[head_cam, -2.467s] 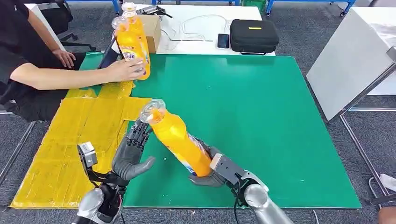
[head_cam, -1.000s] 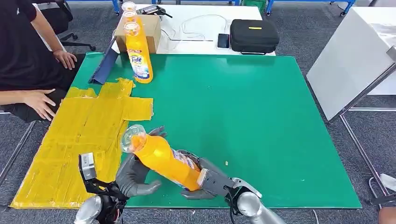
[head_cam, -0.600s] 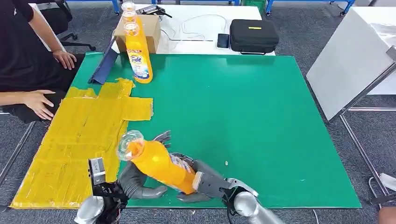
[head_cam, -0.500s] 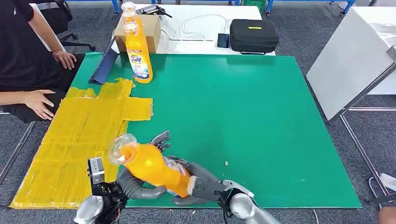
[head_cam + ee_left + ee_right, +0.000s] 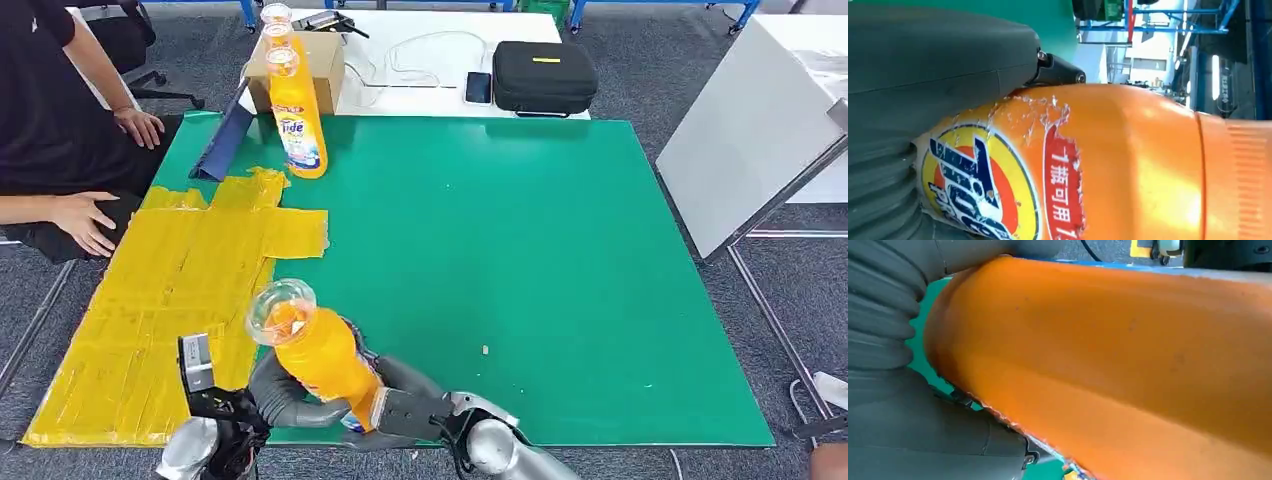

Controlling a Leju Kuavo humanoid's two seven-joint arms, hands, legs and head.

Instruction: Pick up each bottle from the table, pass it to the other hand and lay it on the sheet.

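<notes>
At about 7 o'clock on the green table [image 5: 520,230], an orange detergent bottle [image 5: 318,352] is held tilted, its clear cap toward 11 o'clock. It is clasped low on its body by the right hand [image 5: 400,405] and cradled from the other side by the left hand [image 5: 275,395]. The yellow sheet [image 5: 170,290] lies at 9 o'clock; three more detergent bottles stand upright at 11 o'clock.

Orange bottle [image 5: 318,355], green mat [image 5: 520,260], yellow sheet [image 5: 170,290].
Blue-yellow-red label [image 5: 978,185] is seen on the bottle; hands are grey.
</notes>
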